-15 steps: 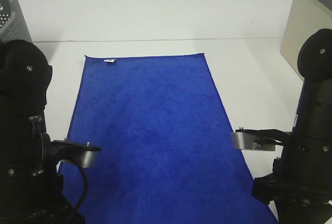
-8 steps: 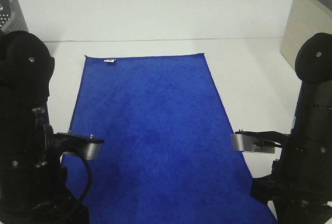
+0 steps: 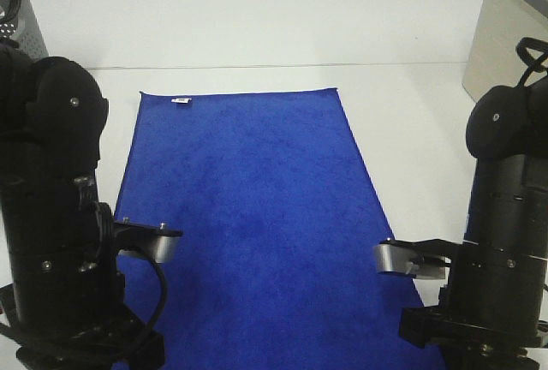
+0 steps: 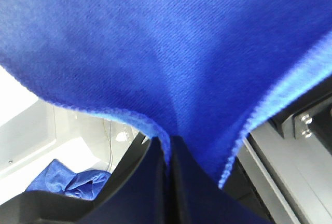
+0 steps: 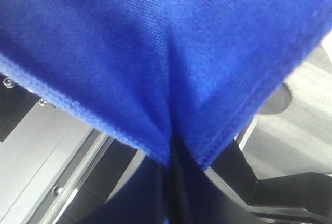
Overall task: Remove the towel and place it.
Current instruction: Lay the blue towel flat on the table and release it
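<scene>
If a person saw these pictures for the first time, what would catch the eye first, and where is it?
The royal-blue towel dominates: it lies spread flat down the middle of the white table, with a small white tag at its far left corner. In the wrist views, the left pincer and the right pincer are each shut on a pinched bit of the towel's stitched edge.
</scene>
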